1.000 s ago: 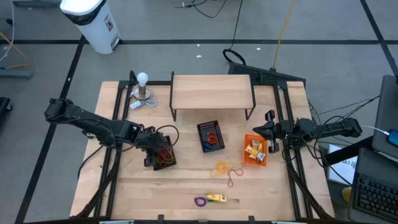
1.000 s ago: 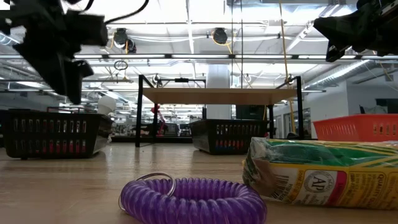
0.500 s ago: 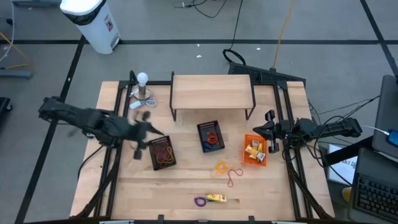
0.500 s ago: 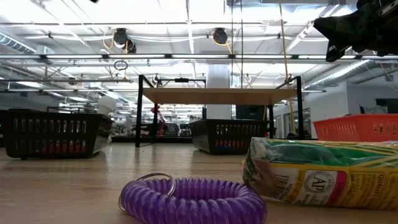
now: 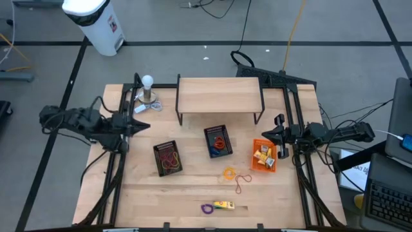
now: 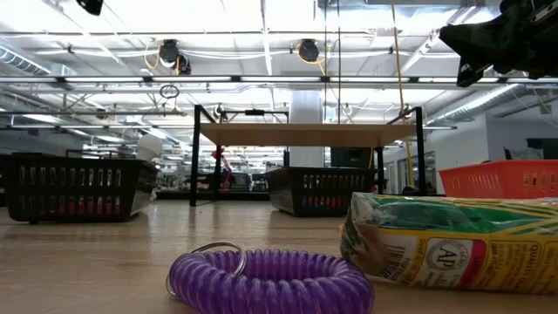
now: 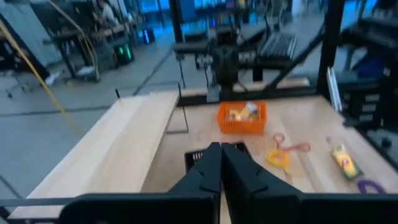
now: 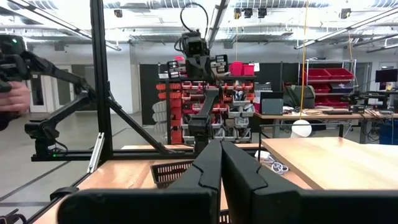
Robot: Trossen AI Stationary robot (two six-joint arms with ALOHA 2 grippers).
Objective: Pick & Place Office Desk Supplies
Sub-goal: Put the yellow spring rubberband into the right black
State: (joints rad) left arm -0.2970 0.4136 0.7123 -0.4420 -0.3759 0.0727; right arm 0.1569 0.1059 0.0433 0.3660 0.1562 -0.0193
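My left gripper [image 5: 143, 124] is shut and empty, level above the table's left side, well left of the black basket [image 5: 167, 158] that holds red and orange elastic loops. My right gripper [image 5: 278, 136] is shut and empty at the right edge, beside the orange basket [image 5: 264, 155] of yellow packets. A second black basket [image 5: 218, 140] holds red and blue items. A yellow loop [image 5: 229, 173], a reddish loop [image 5: 241, 183], a purple coil [image 6: 270, 279] and a yellow packet [image 6: 453, 244] lie loose on the near part of the table.
A low wooden shelf [image 5: 219, 96] stands at the table's far middle. A white ball-topped stand [image 5: 148, 90] is at the far left corner. Bare wood lies between the baskets and the near edge. A person's hand [image 8: 12, 93] shows beyond the table.
My left gripper has risen from above the left black basket and drawn back toward the table's left edge. It has tipped from pointing down to nearly level and has shut with nothing in it. The loops stay in the basket.
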